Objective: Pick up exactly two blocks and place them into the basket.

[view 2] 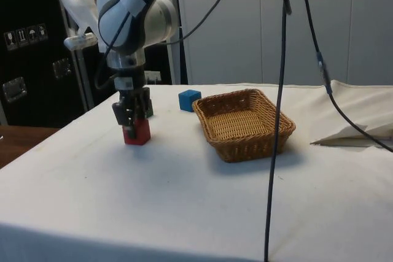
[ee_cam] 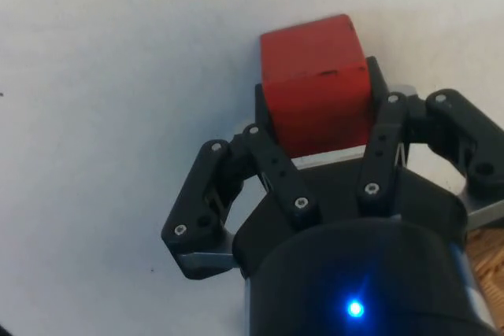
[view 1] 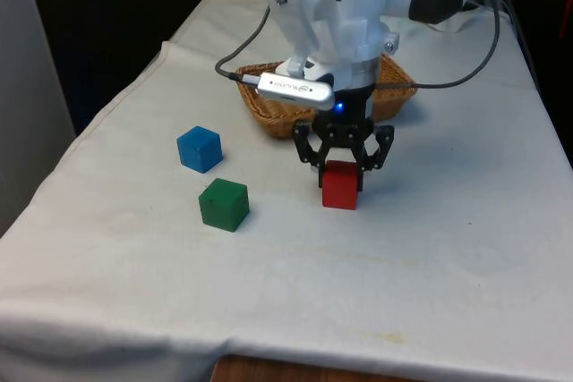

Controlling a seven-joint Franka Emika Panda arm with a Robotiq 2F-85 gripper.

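The gripper [view 1: 342,165] pinches the red block [view 1: 340,187] by two opposite flat sides on the cloth, just before the basket [view 1: 269,114]. The block looks light and rigid, so it should lift without slipping.

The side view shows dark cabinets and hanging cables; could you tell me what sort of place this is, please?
Probably a robotics lab bench: a cloth-covered table, toy blocks such as the red block held by the end effector, and a wicker basket as target.
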